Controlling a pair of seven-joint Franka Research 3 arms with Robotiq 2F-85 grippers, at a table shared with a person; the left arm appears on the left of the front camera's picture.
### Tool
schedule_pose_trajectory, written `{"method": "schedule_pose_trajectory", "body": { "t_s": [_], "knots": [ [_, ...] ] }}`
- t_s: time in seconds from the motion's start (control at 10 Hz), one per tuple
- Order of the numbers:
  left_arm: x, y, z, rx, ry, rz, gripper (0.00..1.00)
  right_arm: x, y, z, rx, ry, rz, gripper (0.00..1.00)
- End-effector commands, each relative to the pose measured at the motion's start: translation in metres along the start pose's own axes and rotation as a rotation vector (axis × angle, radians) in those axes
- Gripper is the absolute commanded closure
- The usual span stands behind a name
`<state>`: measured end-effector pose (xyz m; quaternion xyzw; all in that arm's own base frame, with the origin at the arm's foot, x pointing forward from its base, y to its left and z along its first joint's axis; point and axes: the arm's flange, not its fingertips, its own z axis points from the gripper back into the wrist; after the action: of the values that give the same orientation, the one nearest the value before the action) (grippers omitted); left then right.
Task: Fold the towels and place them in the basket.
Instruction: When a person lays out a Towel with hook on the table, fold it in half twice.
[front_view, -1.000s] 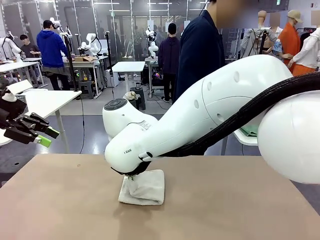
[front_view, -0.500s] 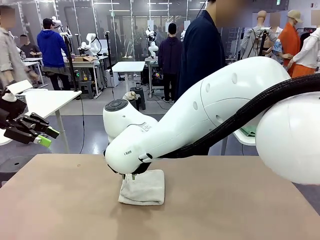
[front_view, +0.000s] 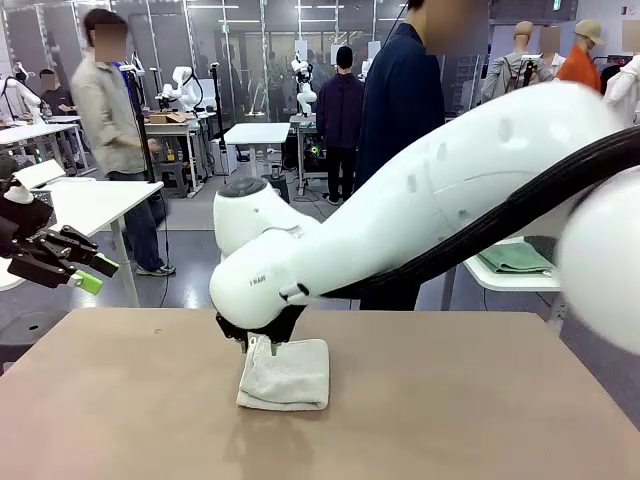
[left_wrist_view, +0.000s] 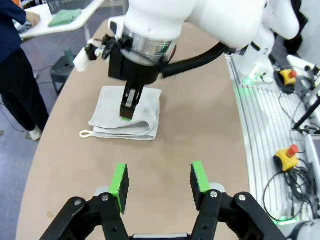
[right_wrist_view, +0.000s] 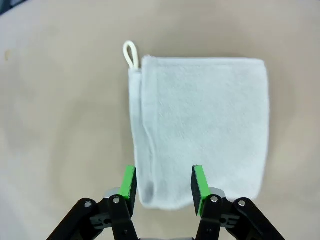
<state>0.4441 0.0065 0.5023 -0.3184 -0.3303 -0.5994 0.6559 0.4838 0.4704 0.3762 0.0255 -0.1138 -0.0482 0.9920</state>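
Observation:
One folded towel (front_view: 295, 380), pale off-white terry with a small corner loop (right_wrist_view: 131, 52), lies flat on the tan table (front_view: 480, 400) near its middle. My right gripper (front_view: 262, 345) hangs just above the towel's far-left part. Its green pads stand apart over the towel's (right_wrist_view: 200, 125) edge and hold nothing. In the left wrist view the right gripper's fingers (left_wrist_view: 129, 102) point down at the towel (left_wrist_view: 150, 112). My left gripper (front_view: 85, 272) hovers off the table's left edge, open and empty (left_wrist_view: 160, 180). The basket is on the white side table.
A person in a dark jacket (front_view: 400, 100) stands at the table's far side. A white side table (front_view: 500, 280) with a green cloth (front_view: 515, 258) stands behind on the right. Cables and an emergency-stop button (left_wrist_view: 287, 155) lie beyond the table's edge.
My right gripper has let go of the towel, opened and lifted a little above it. The towel stays folded in place. My left arm has not moved.

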Motion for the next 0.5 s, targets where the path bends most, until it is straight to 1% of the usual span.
{"method": "schedule_pose_trajectory", "body": {
  "t_s": [0.0,0.1,0.2,0.4],
  "knots": [
    [0.001,0.0,0.001,-0.001,-0.006,-0.003,0.36,-0.01,-0.045,0.042,0.0,0.065,0.101,0.44],
    [0.001,0.0,0.001,-0.001,-0.006,-0.003,0.36,-0.011,-0.063,0.058,0.009,0.096,0.144,0.44],
    [0.001,0.0,0.001,-0.001,-0.006,-0.003,0.36,-0.011,-0.08,0.074,0.027,0.081,0.146,0.44],
    [0.001,0.0,0.001,-0.001,-0.006,-0.003,0.36,-0.005,-0.111,0.101,0.074,0.029,0.097,0.44]
  ]
}}
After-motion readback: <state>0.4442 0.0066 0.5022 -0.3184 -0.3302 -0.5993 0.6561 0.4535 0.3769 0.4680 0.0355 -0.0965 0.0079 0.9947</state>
